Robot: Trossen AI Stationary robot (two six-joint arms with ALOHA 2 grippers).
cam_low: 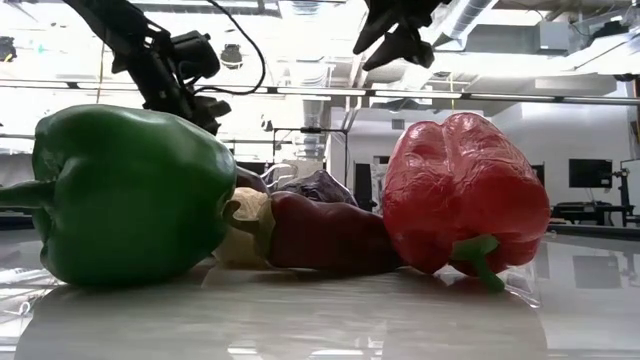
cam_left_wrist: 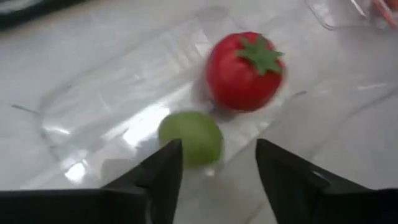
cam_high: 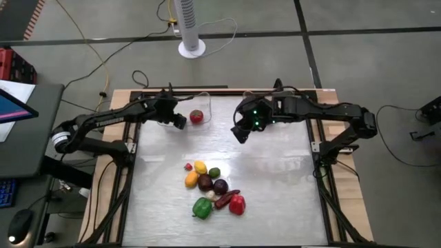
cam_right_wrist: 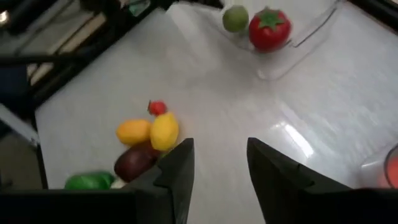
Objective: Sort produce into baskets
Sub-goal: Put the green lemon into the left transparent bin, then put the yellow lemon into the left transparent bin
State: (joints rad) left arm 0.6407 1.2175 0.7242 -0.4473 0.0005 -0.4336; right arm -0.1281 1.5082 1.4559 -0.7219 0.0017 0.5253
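Note:
A clear basket (cam_left_wrist: 93,118) at the table's far left holds a red tomato (cam_left_wrist: 244,71) and a small green round fruit (cam_left_wrist: 189,138). My left gripper (cam_left_wrist: 217,168) hangs open just over that basket's near wall, the green fruit right ahead of its fingertips. My right gripper (cam_right_wrist: 221,158) hovers open and empty above the bare far middle of the table (cam_high: 241,132). The other produce lies heaped at the table's middle (cam_high: 210,187): yellow, orange, dark purple and green pieces, a green pepper (cam_low: 130,195) and a red pepper (cam_low: 465,190). A second clear basket's corner (cam_left_wrist: 339,15) shows something red inside.
The right arm (cam_high: 310,110) covers most of the second basket at the far right. Bare tabletop (cam_high: 275,172) lies between the heap and the baskets. A raised frame (cam_high: 131,172) runs around the table. A fan's white base (cam_high: 191,48) stands on the floor beyond.

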